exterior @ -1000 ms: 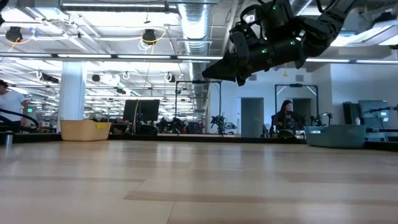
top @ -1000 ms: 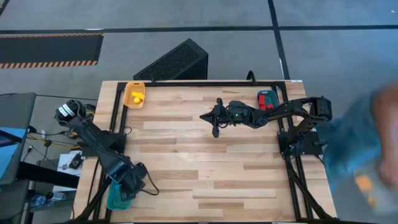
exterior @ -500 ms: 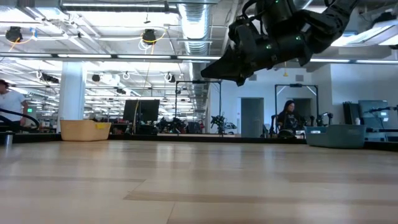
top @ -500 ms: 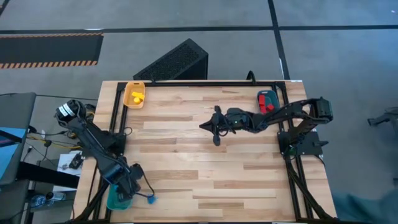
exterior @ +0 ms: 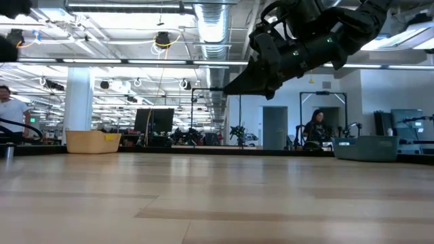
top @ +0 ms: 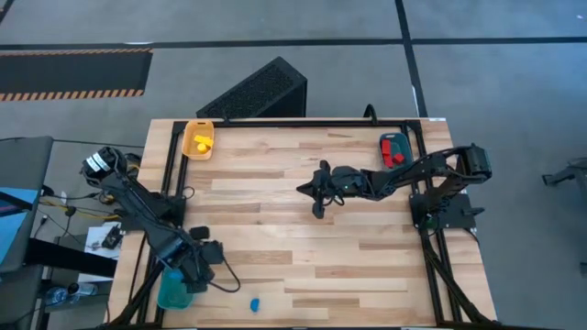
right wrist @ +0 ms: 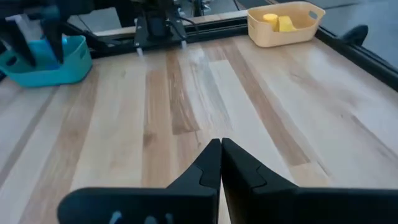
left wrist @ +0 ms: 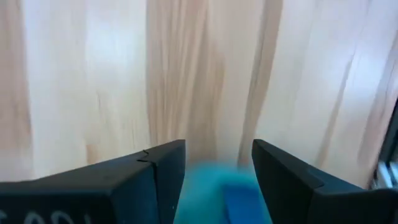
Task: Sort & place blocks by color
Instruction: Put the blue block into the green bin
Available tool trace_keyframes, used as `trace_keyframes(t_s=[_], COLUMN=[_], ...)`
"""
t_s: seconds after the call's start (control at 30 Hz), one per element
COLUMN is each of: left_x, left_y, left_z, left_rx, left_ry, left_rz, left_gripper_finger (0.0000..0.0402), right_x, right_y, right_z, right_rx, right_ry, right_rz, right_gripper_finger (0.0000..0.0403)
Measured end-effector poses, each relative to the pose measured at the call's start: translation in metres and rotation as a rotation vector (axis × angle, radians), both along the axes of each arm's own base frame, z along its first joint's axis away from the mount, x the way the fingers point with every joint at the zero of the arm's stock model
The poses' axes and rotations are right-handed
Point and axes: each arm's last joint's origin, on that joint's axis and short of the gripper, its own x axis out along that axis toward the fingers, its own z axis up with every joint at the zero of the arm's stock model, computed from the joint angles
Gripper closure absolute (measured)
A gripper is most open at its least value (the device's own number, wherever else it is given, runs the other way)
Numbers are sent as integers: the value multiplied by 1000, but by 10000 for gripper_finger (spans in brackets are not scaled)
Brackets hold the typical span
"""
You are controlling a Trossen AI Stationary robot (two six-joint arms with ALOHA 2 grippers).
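One blue block (top: pixel 254 303) on table, missing from low view

High view looks straight down on the whole wooden table (top: pixel 303 247) from well above, both arms in frame, grey floor around. Low view sits at tabletop height, facing level across the boards into the room behind, close to the surface. Left wrist view points steeply down, very near the wood, past its own two fingers (left wrist: pixel 155 171). Right wrist view looks forward and down along the table, farther off. Yellow tray (top: pixel 199 139) shows in high, low and right wrist views; teal tray (right wrist: pixel 43 62) too.
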Motion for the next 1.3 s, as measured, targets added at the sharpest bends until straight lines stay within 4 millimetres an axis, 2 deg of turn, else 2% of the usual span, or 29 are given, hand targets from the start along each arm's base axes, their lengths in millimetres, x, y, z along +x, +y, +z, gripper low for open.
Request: trace_keyframes(t_s=[0.13,0.23,0.37,0.47,0.6,0.7,0.8,0.97,1.1,1.3], left_x=[14,28,51,65,77,80,78,73,66,67], left_y=[-4,-9,-13,-20,-32,-38,-43,-52,-59,-58], left_z=[3,0,-18,-38,-63,-78,-83,-80,-77,-76], left_rx=[85,172,168,153,116,106,115,124,124,294], left_ry=[-258,-434,-439,-429,-442,-425,-424,-466,-489,-537], left_rz=[-93,-235,-425,-543,-616,-595,-592,-618,-740,-883], left_gripper_finger=[225,221,222,223,223,223,223,223,223,223], right_x=[0,-1,-1,-2,-2,0,2,-2,-9,-16], right_y=[5,14,42,63,75,79,89,109,127,143], right_z=[-1,-5,0,6,14,19,25,28,28,29], right_rx=[43,63,43,-17,-34,54,88,81,81,138], right_ry=[10,43,-14,-70,-127,-154,-177,-192,-199,-224], right_rz=[-3,-7,-48,-8,-5,-20,-3,-24,-53,-82], right_gripper_finger=[368,368,372,381,391,392,389,387,390,390])
